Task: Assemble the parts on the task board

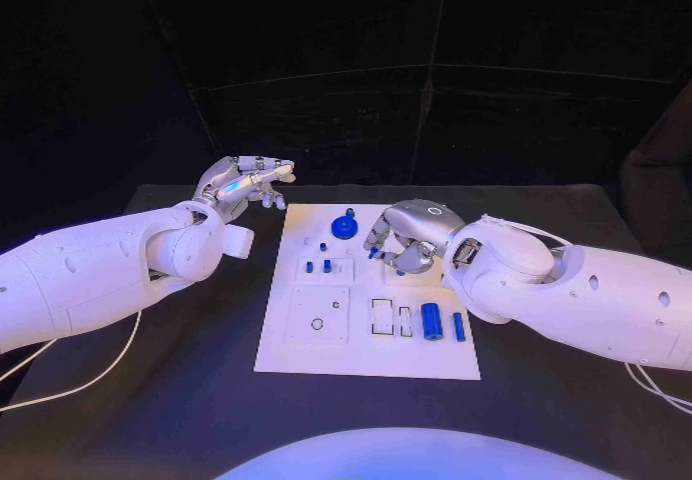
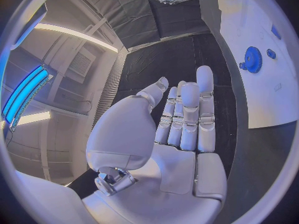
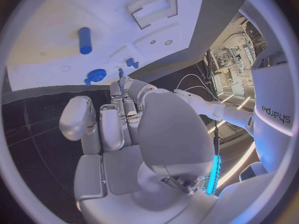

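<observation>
You have one task board (image 1: pixel 289 345) on the counter (image 1: pixel 173 400) and two hands. Blue parts on it number perhaps seven; the smallest are hard to separate.

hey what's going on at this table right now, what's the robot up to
The robot is working at a white task board that carries small blue parts. Its right hand hangs low over the board's far part, next to a blue gear; it holds a small blue part. Its left hand is raised off the board's far left corner, fingers partly curled, holding nothing. A blue cylinder and a thinner blue pin lie near the board's right edge.
</observation>
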